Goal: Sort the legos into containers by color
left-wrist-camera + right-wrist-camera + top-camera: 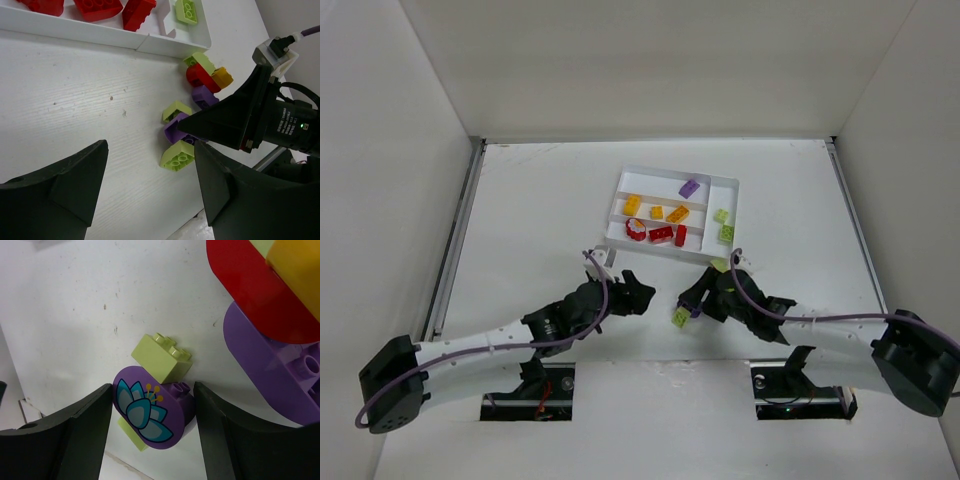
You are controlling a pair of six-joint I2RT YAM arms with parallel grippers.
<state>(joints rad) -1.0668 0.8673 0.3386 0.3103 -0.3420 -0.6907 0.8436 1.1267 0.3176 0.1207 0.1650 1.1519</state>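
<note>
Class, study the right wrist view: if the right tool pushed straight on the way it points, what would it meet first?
Most likely the purple flower-print brick lying between the fingers of the right tool, then the table under it; depth is unclear.

No word, brand or number can be read anywhere. The only lettering is a few lines of tiny white print on the black housing (283, 121) of the right arm, seen from the left wrist camera (too small and blurred to make out a single character). The one clear printed sign is a flower on the round face of a purple lego (150, 412), with teal petals outlined in white and small yellow-tipped stamens.
</note>
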